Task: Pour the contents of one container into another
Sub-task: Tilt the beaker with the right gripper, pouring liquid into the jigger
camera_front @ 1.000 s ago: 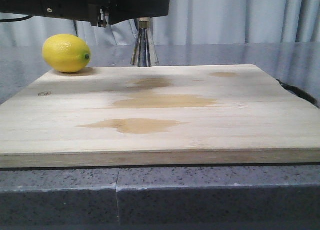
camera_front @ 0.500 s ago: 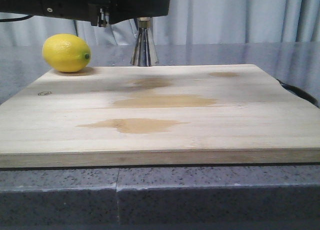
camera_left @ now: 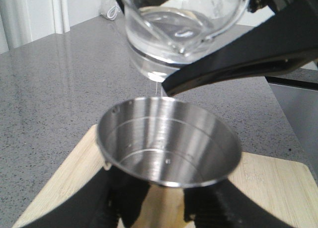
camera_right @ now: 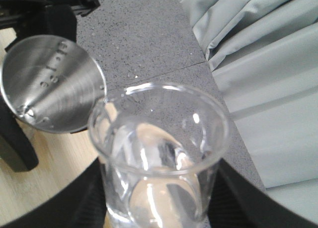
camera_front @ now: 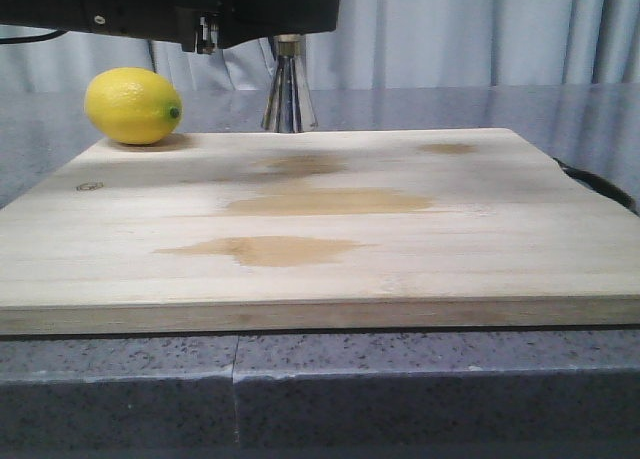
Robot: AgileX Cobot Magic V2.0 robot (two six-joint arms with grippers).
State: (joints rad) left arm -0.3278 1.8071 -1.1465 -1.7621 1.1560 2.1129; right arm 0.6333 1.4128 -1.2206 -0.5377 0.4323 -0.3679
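Front cam: low, at board edge height, facing forward. Both wrist cams: close above jigger, looking down. All three views share the jigger; wrist views share the beaker.

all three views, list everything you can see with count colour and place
lemon: 1, yellow, far left corner of board
wooden board: 1, pale with tan patches, on countertop
countertop: 1, grey speckled
curtain: 1, pale grey, behind
steel jigger: 1, silver, at the board's far edge
glass beaker: 1, clear, tilted above jigger, a thin stream falling
left gripper: black, shut on jigger
right gripper: black, shut on beaker
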